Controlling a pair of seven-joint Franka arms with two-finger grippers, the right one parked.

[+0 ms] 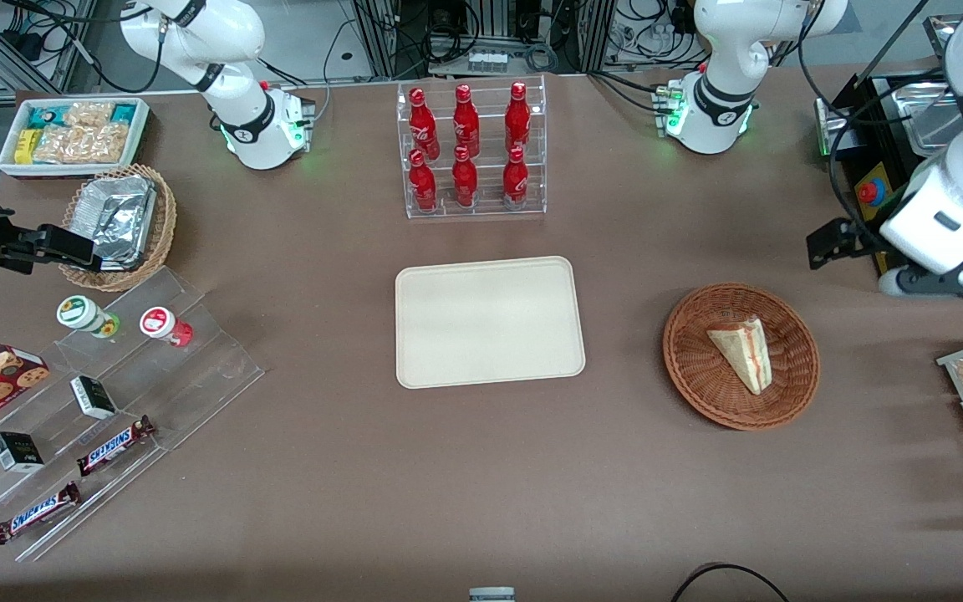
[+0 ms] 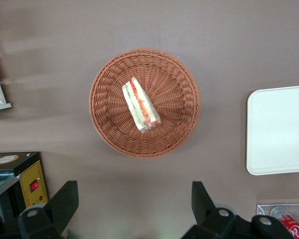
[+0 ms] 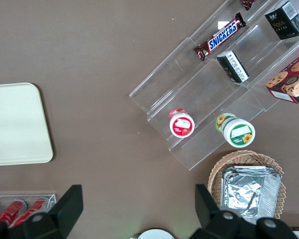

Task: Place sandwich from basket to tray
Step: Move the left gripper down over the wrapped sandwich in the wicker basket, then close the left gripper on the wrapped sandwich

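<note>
Fingers (image 2: 65, 201) of your gripper (image 2: 134, 204) stand open, high above the table; sandwich (image 1: 742, 353) lies in basket (image 1: 690, 368), at three o'clock from tray (image 1: 415, 368).

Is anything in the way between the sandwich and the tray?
Nothing visible: bare table lies between the basket holding the sandwich and the tray. The open claw hangs above, nothing between it and the sandwich.

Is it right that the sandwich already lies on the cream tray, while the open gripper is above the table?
No. The sandwich lies in the basket, not on the tray, as the front view shows. The gripper is indeed open above the table.
</note>
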